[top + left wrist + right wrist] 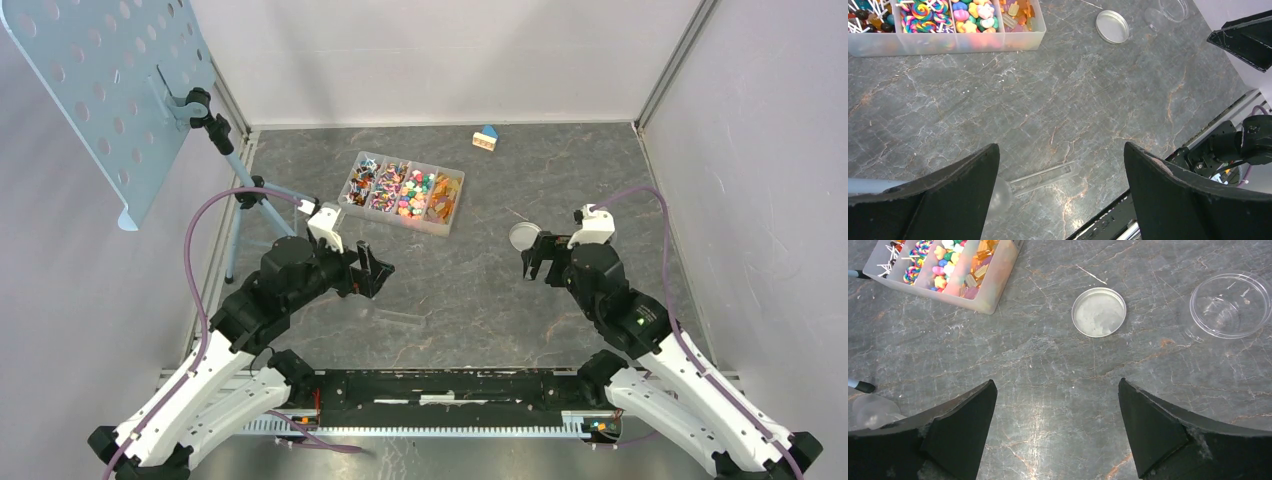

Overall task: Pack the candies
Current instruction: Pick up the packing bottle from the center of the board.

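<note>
The candies [405, 190] fill a clear divided box [448, 222] at the back middle of the table, sorted by kind: lollipops, star shapes, amber pieces. In the left wrist view the candies [968, 10] lie at the top left, and in the right wrist view the candies [943, 260] lie at the top left too. A round silver lid [1098, 312] and an empty clear round jar [1230, 305] rest right of the box. A clear plastic scoop [1040, 178] lies below my left gripper [1060, 147], which hangs open and empty. My right gripper [1057, 382] is open and empty above bare table, near the lid [522, 236].
A small blue-roofed toy house [486, 138] stands at the back. A perforated grey panel [100, 90] on a tripod stand [240, 210] leans over the left side. Walls and metal frame posts close in the table on three sides.
</note>
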{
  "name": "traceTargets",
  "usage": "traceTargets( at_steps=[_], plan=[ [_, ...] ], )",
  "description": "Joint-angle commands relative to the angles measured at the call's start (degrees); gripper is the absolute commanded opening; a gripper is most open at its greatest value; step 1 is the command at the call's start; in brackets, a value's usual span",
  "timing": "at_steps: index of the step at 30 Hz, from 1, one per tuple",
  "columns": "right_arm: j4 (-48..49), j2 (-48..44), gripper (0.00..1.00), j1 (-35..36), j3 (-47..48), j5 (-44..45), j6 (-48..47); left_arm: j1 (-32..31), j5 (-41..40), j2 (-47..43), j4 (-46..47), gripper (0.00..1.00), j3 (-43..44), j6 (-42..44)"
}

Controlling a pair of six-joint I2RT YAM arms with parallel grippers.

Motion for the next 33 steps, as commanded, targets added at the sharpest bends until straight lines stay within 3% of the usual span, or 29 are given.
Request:
traceTargets(
  at_steps=[1,11,16,21,27,29,33],
  plan=[
    [1.84,-1.29,0.98,0.21,-0.13,1.57,0.09,0.25,-0.7,0.09,2.51,1.0,0.01,1.07],
    [7.14,-0.47,0.98,0.21,-2.29,6.58,-0.21,0.21,-3.44,1.48,0.6,1.0,1.61,2.69],
    [12.5,4.43,0.98,0.25,-2.92,8.44,4.97,0.21,-4.28,2.52,0.34,1.0,2.28,3.9],
    [26.79,12.24,0.94,0.3,-3.32,-6.99,-10.02,0.24,-5.49,7.97,-4.54,1.0,6.62,4.53],
    [37.48,21.57,0.91,0.25,-4.32,-24.86,-18.21,0.25,-2.99,7.85,-4.75,1.0,4.67,5.56],
    [34.7,24.68,0.89,0.23,-2.07,-21.26,-18.9,0.23,-3.61,6.11,-3.6,1.0,2.75,5.21],
    [25.47,28.59,0.9,-0.34,2.73,-3.5,-14.14,0.25,-4.01,3.39,-3.24,1.0,2.01,5.41]
  ],
)
